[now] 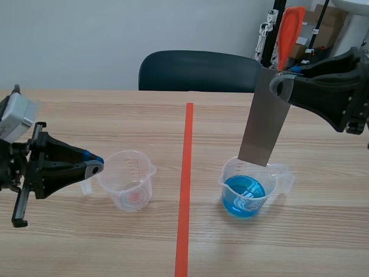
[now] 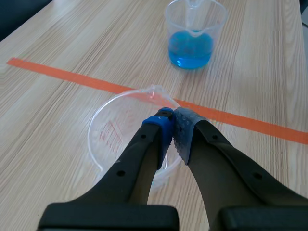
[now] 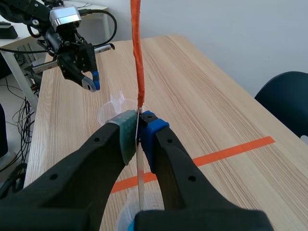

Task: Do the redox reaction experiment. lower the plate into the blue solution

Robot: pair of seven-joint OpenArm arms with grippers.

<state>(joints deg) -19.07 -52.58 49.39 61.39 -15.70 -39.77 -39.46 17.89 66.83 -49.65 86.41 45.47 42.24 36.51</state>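
A grey metal plate (image 1: 264, 115) hangs upright from my right gripper (image 1: 279, 86), which is shut on its upper part. Its lower edge sits at the rim of the clear beaker of blue solution (image 1: 245, 193), above the liquid. In the right wrist view the plate shows edge-on between the pads of that gripper (image 3: 139, 127). An empty clear beaker (image 1: 130, 182) stands left of the red tape line. My left gripper (image 1: 97, 167) is shut with its tips at this beaker's near rim, above the handle. The left wrist view shows the left gripper (image 2: 172, 120) over the empty beaker (image 2: 115, 134), with the blue beaker (image 2: 191, 41) further ahead.
A dark chair (image 1: 196, 69) stands behind the table's far edge. Stands and cables crowd the back right corner. Bare wood lies between the two beakers and in front of them.
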